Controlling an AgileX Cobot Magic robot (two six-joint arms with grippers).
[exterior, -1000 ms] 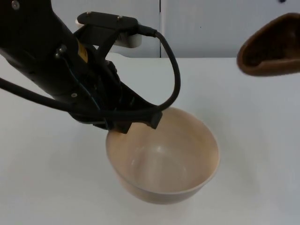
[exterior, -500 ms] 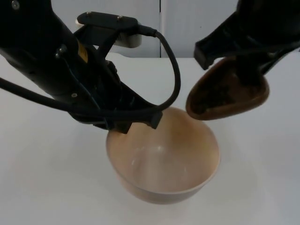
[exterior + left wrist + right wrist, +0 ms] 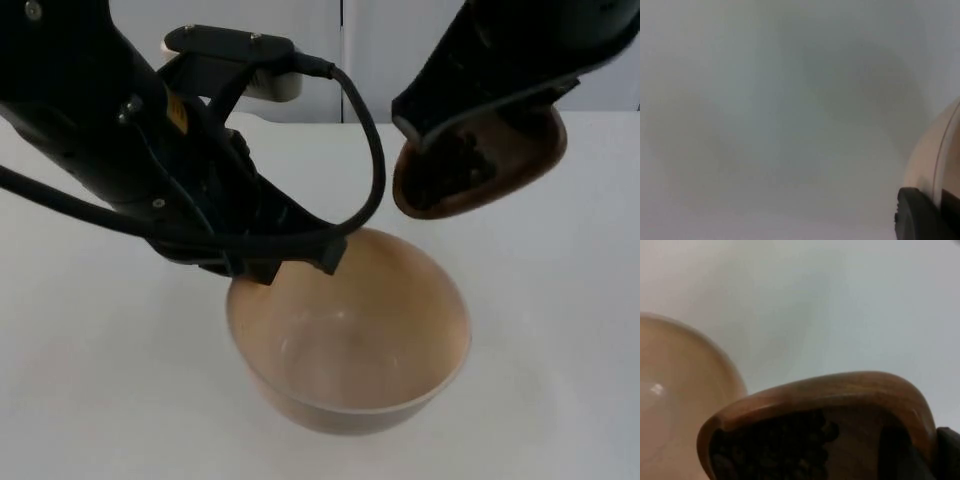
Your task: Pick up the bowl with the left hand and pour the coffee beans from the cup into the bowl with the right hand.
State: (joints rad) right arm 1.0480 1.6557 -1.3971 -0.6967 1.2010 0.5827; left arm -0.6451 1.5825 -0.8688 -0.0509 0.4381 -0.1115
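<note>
the left gripper [image 3: 270,262] pinches the far-left rim of the bowl [image 3: 350,335], jaws pressed on its stiff, likely smooth wall, holding it above the tabletop [image 3: 80,350], mouth up. the right gripper [image 3: 480,110] clamps the wooden cup [image 3: 480,170], tipped left but still mouth-up over the bowl's far rim; loose coffee beans [image 3: 455,160] should spill readily.
</note>
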